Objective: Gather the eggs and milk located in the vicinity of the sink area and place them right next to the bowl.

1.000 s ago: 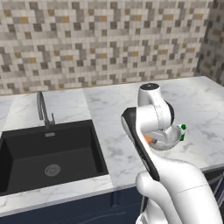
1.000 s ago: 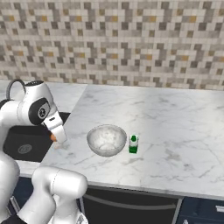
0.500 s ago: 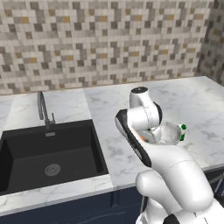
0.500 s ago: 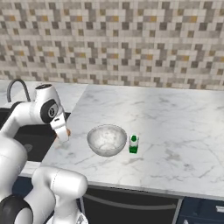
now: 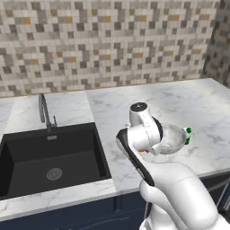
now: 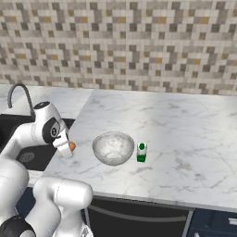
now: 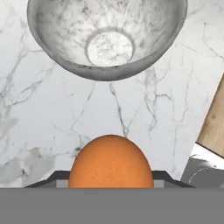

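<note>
Beside the bowl (image 6: pixel 113 148), gripper (image 6: pixel 68 149) lowered closer, egg (image 7: pixel 110 161) held

We are looking at a rendered home kitchen: a white marble counter (image 6: pixel 176 134) is carrying a black recessed sink (image 5: pixel 49 155) with a curved dark-grey tap (image 5: pixel 43 110), beneath a beige-and-brown mosaic tile backsplash (image 5: pixel 108 42), above dark navy cabinets (image 6: pixel 139 222).

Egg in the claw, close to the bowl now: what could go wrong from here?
1. The egg is round and smooth; set on the flat marble counter, it may roll toward the sink or the front edge.
2. The claw is low beside the glassy bowl; moving further could shove it into the milk.
</note>
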